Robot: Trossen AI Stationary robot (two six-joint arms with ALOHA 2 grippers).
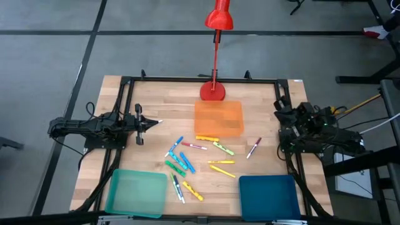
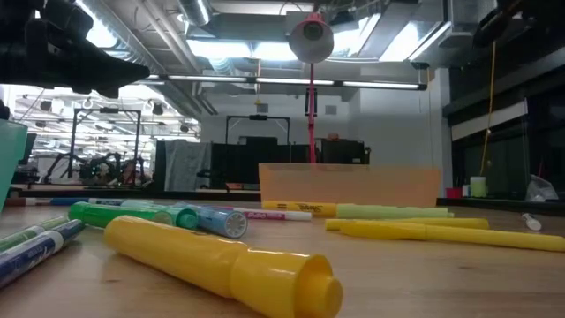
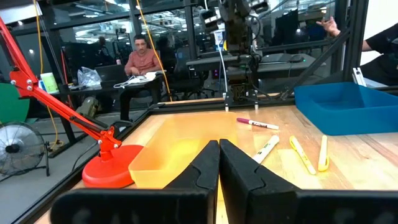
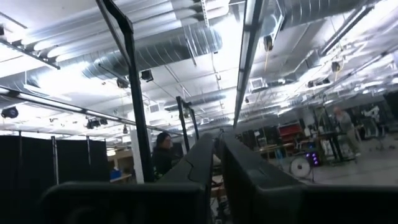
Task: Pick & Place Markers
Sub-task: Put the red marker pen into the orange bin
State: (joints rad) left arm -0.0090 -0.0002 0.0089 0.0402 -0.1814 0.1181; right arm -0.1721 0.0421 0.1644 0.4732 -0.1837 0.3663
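Several markers (image 1: 194, 159) in yellow, green, blue and pink lie flat on the wooden table's middle, and a pink one (image 1: 253, 148) lies apart toward the right. The low view shows a fat yellow marker (image 2: 229, 265) nearest. My left gripper (image 1: 156, 122) hovers level at the table's left side, pointing toward the orange tray. Its fingers (image 3: 219, 152) are shut on nothing. My right gripper (image 4: 217, 149) sits at the table's right edge (image 1: 289, 120), tipped upward toward the ceiling, shut and empty.
An orange tray (image 1: 219, 119) sits behind the markers, with a red lamp's base (image 1: 212, 92) at the far edge. A teal tray (image 1: 136, 190) stands near left and a blue tray (image 1: 269, 195) near right. A black frame rail (image 1: 200, 79) rims the table. People sit in the room beyond (image 3: 144, 59).
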